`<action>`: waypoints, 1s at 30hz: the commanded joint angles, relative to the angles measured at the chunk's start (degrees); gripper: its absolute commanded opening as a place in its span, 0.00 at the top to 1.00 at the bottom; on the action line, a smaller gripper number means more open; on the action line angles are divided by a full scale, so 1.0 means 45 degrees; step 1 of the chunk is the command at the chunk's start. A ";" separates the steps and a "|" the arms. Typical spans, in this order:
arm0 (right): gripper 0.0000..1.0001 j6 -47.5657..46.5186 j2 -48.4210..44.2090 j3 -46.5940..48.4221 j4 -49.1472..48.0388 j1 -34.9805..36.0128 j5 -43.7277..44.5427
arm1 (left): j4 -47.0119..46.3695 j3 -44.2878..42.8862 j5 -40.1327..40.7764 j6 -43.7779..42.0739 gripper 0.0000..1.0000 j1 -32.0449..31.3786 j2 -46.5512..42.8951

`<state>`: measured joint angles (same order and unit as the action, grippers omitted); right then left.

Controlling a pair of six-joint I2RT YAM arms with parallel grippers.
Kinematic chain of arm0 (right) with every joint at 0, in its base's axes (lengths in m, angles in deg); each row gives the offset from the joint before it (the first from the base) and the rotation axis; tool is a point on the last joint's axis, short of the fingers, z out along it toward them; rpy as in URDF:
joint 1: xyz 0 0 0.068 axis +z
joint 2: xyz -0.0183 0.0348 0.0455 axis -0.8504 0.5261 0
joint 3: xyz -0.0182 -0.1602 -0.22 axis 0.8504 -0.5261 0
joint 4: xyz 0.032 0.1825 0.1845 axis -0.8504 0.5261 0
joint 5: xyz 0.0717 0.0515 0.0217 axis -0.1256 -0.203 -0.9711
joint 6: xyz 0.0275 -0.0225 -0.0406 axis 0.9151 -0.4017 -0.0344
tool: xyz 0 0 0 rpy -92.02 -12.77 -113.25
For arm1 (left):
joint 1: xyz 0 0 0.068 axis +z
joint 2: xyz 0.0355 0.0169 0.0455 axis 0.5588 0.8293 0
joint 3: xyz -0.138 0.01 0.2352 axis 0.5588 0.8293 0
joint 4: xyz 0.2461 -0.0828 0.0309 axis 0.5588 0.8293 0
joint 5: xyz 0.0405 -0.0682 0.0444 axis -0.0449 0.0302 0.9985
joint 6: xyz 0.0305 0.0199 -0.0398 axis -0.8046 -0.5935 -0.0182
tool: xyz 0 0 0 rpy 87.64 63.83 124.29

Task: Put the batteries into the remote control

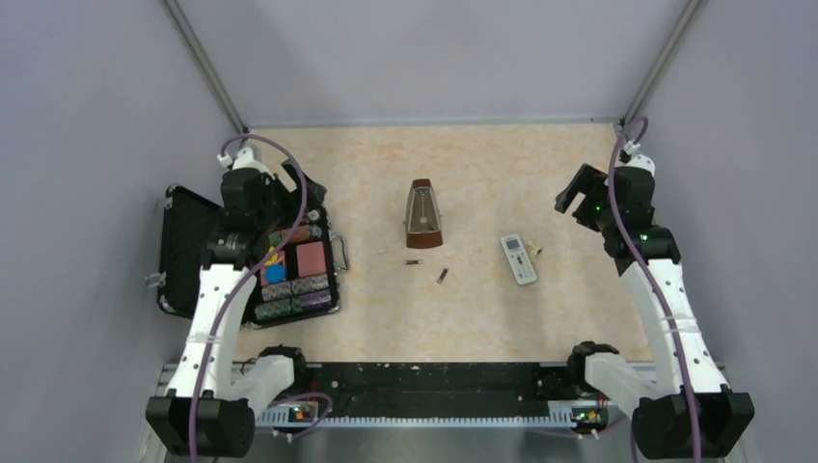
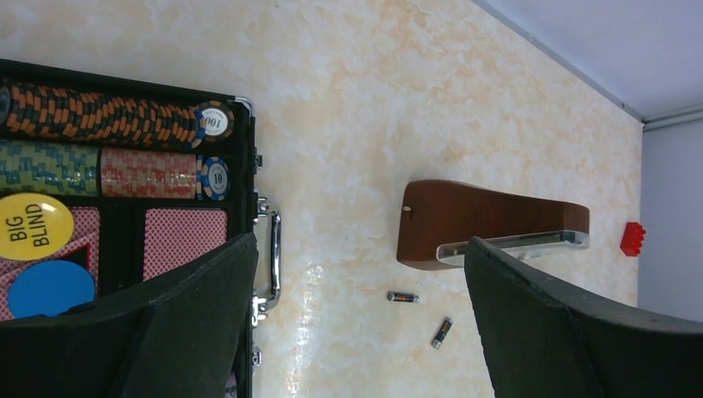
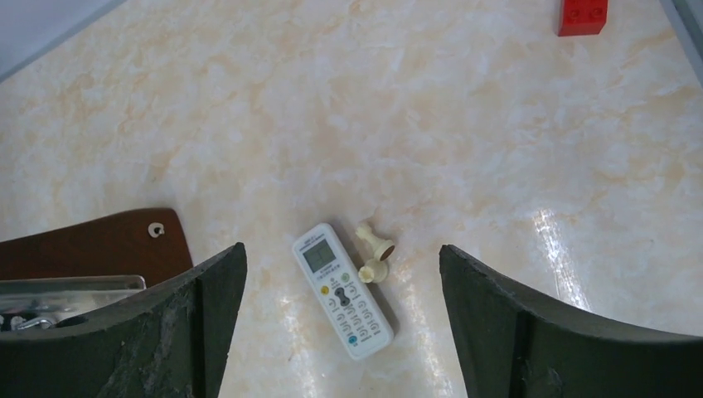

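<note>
The white remote control (image 1: 518, 258) lies face up on the table right of centre, screen and buttons showing; it also shows in the right wrist view (image 3: 341, 288). Two small dark batteries lie loose in mid-table, one (image 1: 413, 262) near the metronome's foot, one (image 1: 443, 276) a little right and nearer; both show in the left wrist view, one (image 2: 402, 297) lying level and the other (image 2: 442, 332) slanted. My left gripper (image 1: 301, 189) is open and empty, raised above the chip case at far left. My right gripper (image 1: 577, 196) is open and empty, raised at far right, apart from the remote.
A brown metronome (image 1: 422, 214) stands at mid-table behind the batteries. An open black poker-chip case (image 1: 289, 268) with chips and cards sits at left. Two cream chess pawns (image 3: 375, 253) lie touching the remote's right side. A small red brick (image 3: 582, 16) lies at the far right.
</note>
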<state>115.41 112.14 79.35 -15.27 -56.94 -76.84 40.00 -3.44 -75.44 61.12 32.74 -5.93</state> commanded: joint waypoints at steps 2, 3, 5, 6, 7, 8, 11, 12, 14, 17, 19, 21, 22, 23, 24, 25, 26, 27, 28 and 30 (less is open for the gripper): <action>0.12 -0.0764 0.0283 0.0294 0.0619 -0.0059 -0.0605 | -0.1202 0.0652 -0.1354 0.1081 0.01 0.0075 0.0006; 0.09 -0.0882 0.0276 0.0244 0.0671 -0.0059 -0.0830 | -0.1406 0.0839 -0.1627 0.1244 0.01 0.0113 0.0104; 0.07 -0.1074 0.0259 0.0113 0.0782 -0.0059 -0.1442 | -0.1795 0.1211 -0.2047 0.1570 0.01 0.0156 0.0290; 0.07 -0.1157 0.0204 0.0014 0.0820 -0.0059 -0.1719 | -0.1973 0.1390 -0.2256 0.1654 0.01 0.0189 0.0364; 0.06 -0.1187 0.0136 -0.0143 0.0842 -0.0059 -0.1922 | -0.2105 0.1537 -0.2419 0.1638 0.01 0.0195 0.0432; 0.06 -0.1223 0.0052 -0.0306 0.0843 -0.0059 -0.2086 | -0.2138 0.1660 -0.2466 0.1628 0.01 0.0196 0.0465; 0.06 -0.1253 -0.0053 -0.0742 0.1019 -0.0059 -0.2160 | -0.2374 0.2088 -0.2370 0.1411 0.01 0.0196 0.0239; 0.06 -0.1170 -0.0008 -0.0843 0.1104 -0.0050 -0.2162 | -0.2446 0.2168 -0.2406 0.1256 0.01 0.0196 0.0124; 0.07 -0.0931 0.0089 -0.1058 0.1176 0.0081 -0.2146 | -0.2455 0.2224 -0.2568 0.0903 0.01 0.0196 -0.0044; 0.08 -0.0583 0.0425 -0.1482 0.1021 0.0902 -0.1648 | -0.2529 0.2178 -0.3260 0.0365 0.01 0.0196 -0.0217; 0.08 -0.0324 0.0791 -0.1616 0.0994 0.1525 -0.1146 | -0.2619 0.2231 -0.3767 0.0211 0.01 0.0196 -0.0291; 0.09 -0.0041 0.1169 -0.1810 0.0860 0.2039 -0.0559 | -0.2798 0.2347 -0.4149 0.0130 0.01 0.0196 -0.0382; 0.10 0.0112 0.1307 -0.1946 0.0747 0.2307 -0.0439 | -0.2933 0.2462 -0.4313 0.0107 0.01 0.0196 -0.0445; 0.10 0.0229 0.1453 -0.2102 0.0596 0.2568 -0.0306 | -0.3092 0.2579 -0.4380 0.0104 0.01 0.0196 -0.0521; 0.11 0.0290 0.1616 -0.2253 0.0485 0.2854 -0.0062 | -0.3234 0.2737 -0.4420 0.0113 0.01 0.0196 -0.0640; 0.10 0.0405 0.1785 -0.2416 0.0373 0.3115 0.0158 | -0.3400 0.2894 -0.4469 0.0139 0.01 0.0196 -0.0726; 0.10 0.0470 0.1950 -0.2580 0.0164 0.3330 0.0281 | -0.3616 0.3058 -0.4536 0.0142 0.01 0.0196 -0.0849; 0.08 0.0529 0.2103 -0.2767 0.0011 0.3565 0.0428 | -0.3853 0.3249 -0.4584 0.0184 0.01 0.0196 -0.0974; 0.07 0.0625 0.2396 -0.2895 -0.0138 0.3787 0.0649 | -0.4137 0.3422 -0.4656 0.0216 0.01 0.0196 -0.1080; 0.06 0.0682 0.2848 -0.3103 -0.0470 0.4077 0.0902 | -0.4593 0.3661 -0.4738 0.0239 0.01 0.0196 -0.1300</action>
<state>116.41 121.91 66.87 -12.54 -41.38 -77.47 26.56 10.99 -94.24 63.00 33.35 -9.30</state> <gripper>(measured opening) 0.929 0.989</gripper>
